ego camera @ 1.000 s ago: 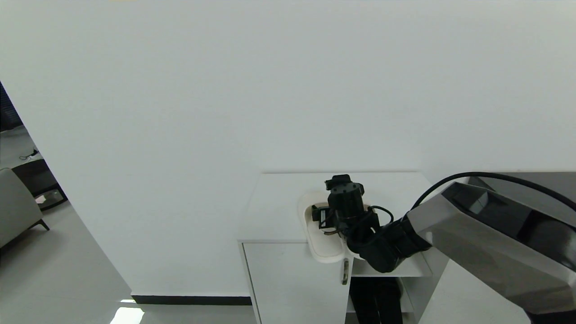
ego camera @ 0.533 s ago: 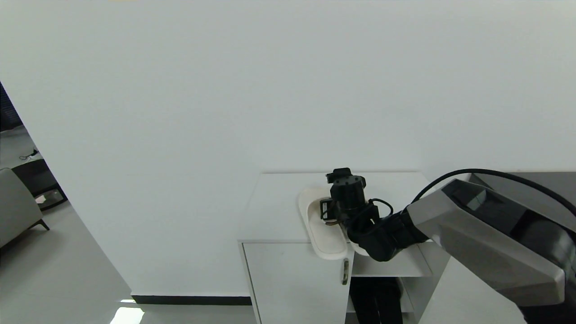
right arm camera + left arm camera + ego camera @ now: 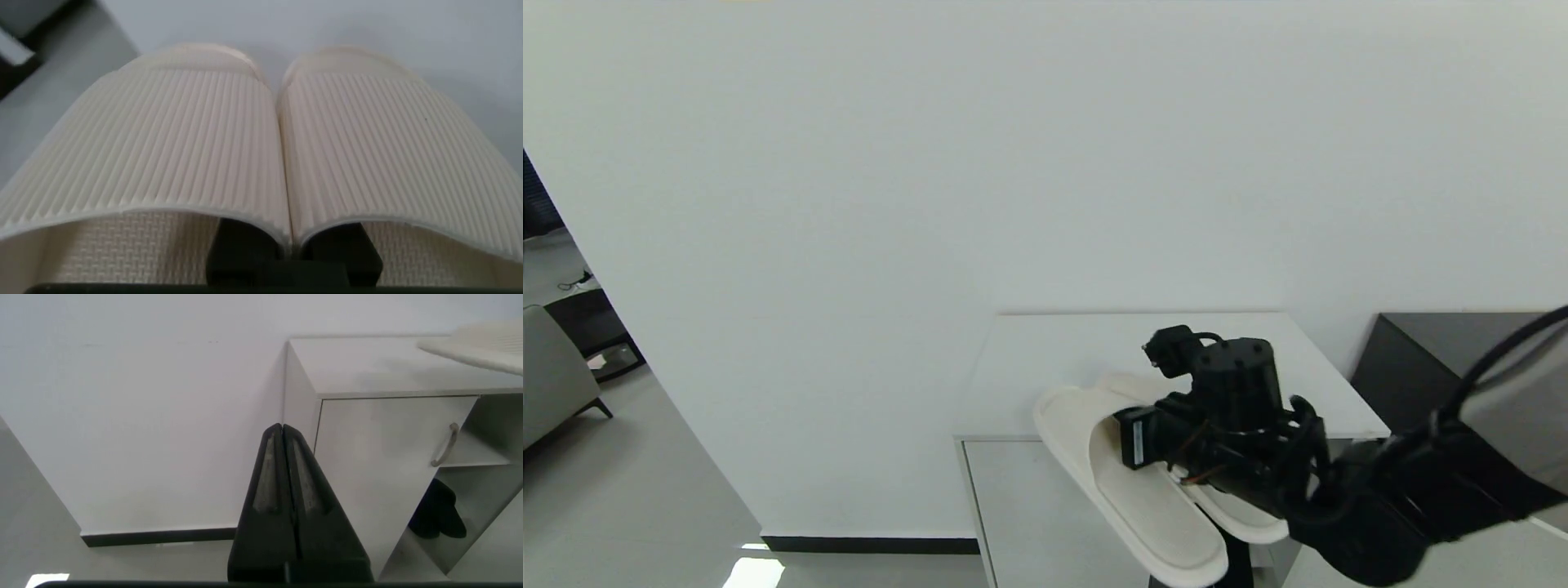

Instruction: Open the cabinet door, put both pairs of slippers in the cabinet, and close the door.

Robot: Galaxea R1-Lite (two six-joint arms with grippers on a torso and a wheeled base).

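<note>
Plainly, the right gripper (image 3: 1147, 437) had its jaws clamped on the pale slippers (image 3: 1143, 498). The two lay side by side, insoles up, at the lower centre of the head view, across the front edge of the white cabinet (image 3: 1045, 359). Its right side stood open, with a dark pair (image 3: 437, 510) in the compartment under the shelf. The left door (image 3: 376, 474) was closed. The left gripper (image 3: 283, 441) had its jaws pressed together, empty.

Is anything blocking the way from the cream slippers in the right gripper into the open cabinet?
Nothing visible does. The cream slippers, held by the right gripper, hang in front of the cabinet, whose right side stands open. A dark pair sits under the shelf, whose top looks free.
</note>
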